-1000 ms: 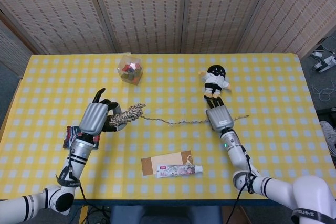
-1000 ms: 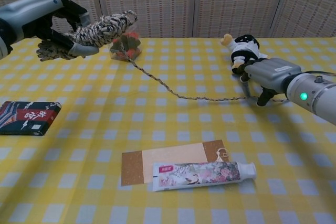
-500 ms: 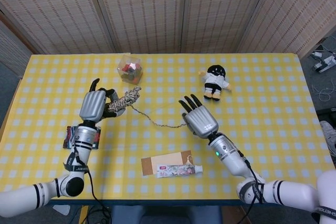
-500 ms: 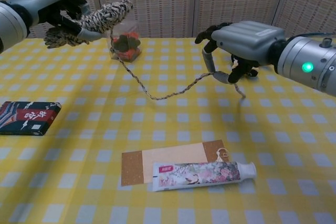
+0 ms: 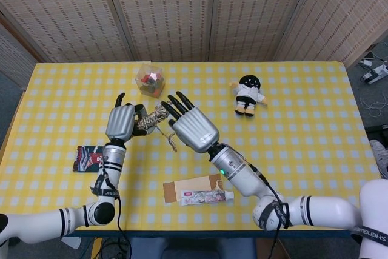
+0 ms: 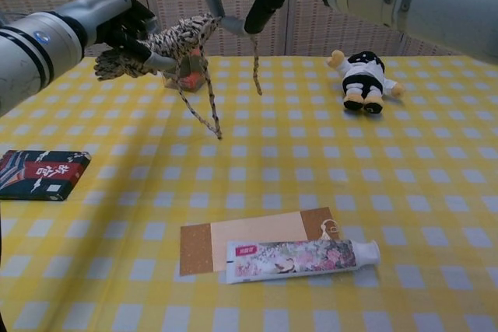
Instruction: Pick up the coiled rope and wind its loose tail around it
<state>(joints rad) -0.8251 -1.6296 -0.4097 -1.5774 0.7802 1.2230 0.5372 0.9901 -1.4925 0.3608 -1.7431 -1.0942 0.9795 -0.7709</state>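
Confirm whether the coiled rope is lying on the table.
No: the left robot hand holds the coiled rope in the air above the yellow checked table.

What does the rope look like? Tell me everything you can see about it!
The rope is braided cord speckled black and cream, wound into a fat bundle. The left hand holds the bundle up off the yellow checked table, tilted with one end higher. Its thin loose tail hangs from the bundle in a loop. The right hand pinches the tail right beside the bundle's high end, and the tail's tip dangles below those fingers.
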